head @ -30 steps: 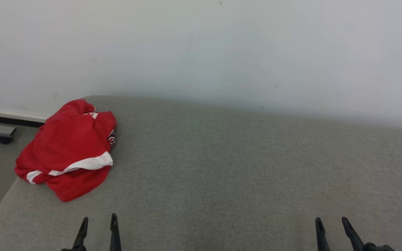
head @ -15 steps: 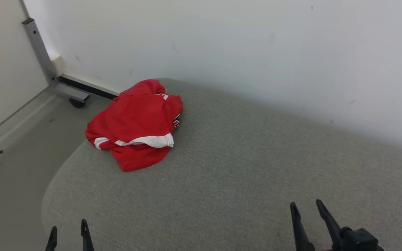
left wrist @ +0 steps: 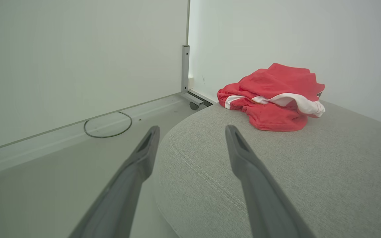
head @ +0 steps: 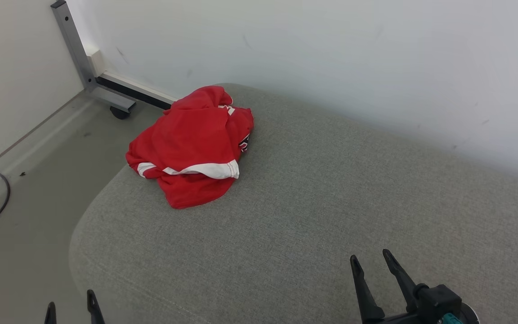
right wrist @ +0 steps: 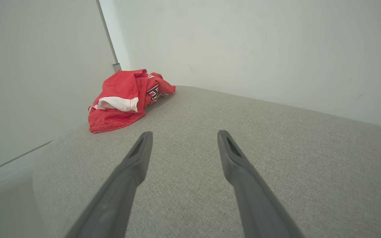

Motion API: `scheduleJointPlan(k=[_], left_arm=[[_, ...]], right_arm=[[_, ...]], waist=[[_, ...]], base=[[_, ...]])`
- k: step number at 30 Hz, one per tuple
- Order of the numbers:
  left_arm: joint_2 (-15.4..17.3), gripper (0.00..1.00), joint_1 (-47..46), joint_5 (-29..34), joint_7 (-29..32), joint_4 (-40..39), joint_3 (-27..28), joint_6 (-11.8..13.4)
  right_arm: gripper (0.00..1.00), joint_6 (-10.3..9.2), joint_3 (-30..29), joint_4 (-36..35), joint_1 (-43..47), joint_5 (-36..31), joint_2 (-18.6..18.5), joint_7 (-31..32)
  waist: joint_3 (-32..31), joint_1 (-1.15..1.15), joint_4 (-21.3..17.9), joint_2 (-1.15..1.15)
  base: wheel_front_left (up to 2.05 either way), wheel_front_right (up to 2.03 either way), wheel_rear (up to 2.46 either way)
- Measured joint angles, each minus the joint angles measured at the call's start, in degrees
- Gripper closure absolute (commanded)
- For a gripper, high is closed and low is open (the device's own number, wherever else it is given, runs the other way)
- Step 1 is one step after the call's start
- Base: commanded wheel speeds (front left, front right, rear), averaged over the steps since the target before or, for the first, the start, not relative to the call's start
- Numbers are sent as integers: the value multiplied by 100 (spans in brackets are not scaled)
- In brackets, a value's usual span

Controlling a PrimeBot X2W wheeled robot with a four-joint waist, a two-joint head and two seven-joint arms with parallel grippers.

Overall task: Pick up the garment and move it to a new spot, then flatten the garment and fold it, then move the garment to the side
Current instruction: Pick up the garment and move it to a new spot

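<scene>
The left gripper (head: pixel 70 300) sits low at 7 o'clock in the head view, its two dark fingertips parted and pointing toward 12. The right gripper (head: pixel 369 256) sits at 5 o'clock, long fingers spread wide and leaning toward 11, its dark wrist block (head: pixel 436 299) just behind them.

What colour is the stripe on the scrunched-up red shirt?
White. The stripe runs across the red shirt, clearest in the head view.

Grey cushioned surface (head: pixel 313 216); crumpled red garment (head: pixel 191 144) on it
</scene>
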Motion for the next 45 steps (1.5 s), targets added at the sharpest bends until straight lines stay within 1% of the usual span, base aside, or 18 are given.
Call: scheduleJointPlan(k=[2, 4, 8, 9, 10, 13, 15, 18, 21, 26, 28, 31, 33, 36, 37, 41, 45], left_arm=[[-8, 0, -1, -1, 0, 23, 33, 10], [-77, 0, -38, -163, 16, 110, 99, -4], [-23, 0, -495, -236, 398, 468, -15, -144], [-14, 0, -689, -238, 545, 581, -100, -213], [9, 0, -1122, -237, 773, 805, -244, -334], [8, 0, -1884, -267, 1245, 1295, -432, -523], [-56, 0, -2416, -420, 1603, 1723, -499, -614], [-189, 0, -3213, -615, 2093, 2476, -506, -689], [-180, 0, -3844, -939, 2329, 3105, -227, -659], [41, 0, -4752, -1411, 2554, 3899, 276, -665], [143, 0, -5068, -1619, 2624, 4136, 457, -730], [278, 0, -5503, -1663, 2641, 4411, 516, -787], [303, 0, -5743, -1709, 2642, 4579, 538, -814], [399, 0, -5980, -1701, 2643, 4824, 506, -814], [399, 0, -5980, -1701, 2643, 4824, 506, -814], [525, 0, -6178, -1637, 2615, 5158, 486, -702], [579, 0, -6284, -1627, 2689, 5516, 456, -592]], right_arm=[[0, 0, 9, 14, -3, 0, 0, -5], [0, 0, 12, 8, 4, 0, 1, -7], [0, 0, -5, -35, 47, -10, -1, 33], [0, 0, -12, -57, 70, -14, 1, 37], [0, 0, -44, -100, 112, -35, 0, 60], [0, 0, -132, -190, 240, -32, 0, 79], [0, 0, -199, -289, 370, 0, 0, 119], [0, 0, -291, -479, 634, 9, 1, 181], [0, 0, -129, -795, 727, -142, -4, 408], [0, 1, 77, -1416, 709, -483, 7, 831], [0, 1, 78, -1684, 712, -636, 3, 975], [0, 1, 36, -2067, 711, -779, 3, 1149], [0, 1, 5, -2286, 705, -880, 3, 1239], [0, 1, 33, -2532, 676, -951, -1, 1326], [0, 1, 33, -2532, 676, -951, -1, 1326], [0, 1, 66, -2738, 626, -961, -2, 1395], [0, 1, 68, -2769, 628, -942, -5, 1396]], waist=[[4, 0, 3, 0], [12, 0, 9, 0], [51, 0, 23, 0], [64, 0, 28, 0], [92, 0, 40, 0], [125, 0, 55, 0], [142, 0, 65, 0], [156, 0, 59, 0], [193, 0, -12, 0], [286, 0, -301, 0], [374, 0, -438, 0], [590, 0, -635, 0], [780, 1, -770, 0], [1091, 1, -1015, 0], [1091, 1, -1015, 0], [1476, 1, -1349, 1], [1770, 2, -1673, 1]], base=[[0, 0, 0], [0, 0, 0], [0, 0, 0], [0, 0, 0], [0, 0, 0], [0, 0, 0], [0, 0, 0], [0, 0, 0], [0, 0, 0], [0, 0, 0], [0, 0, 0], [0, 0, 0], [0, 0, 0], [0, 0, 0], [0, 0, 0], [0, 0, 0], [0, 0, 0]])
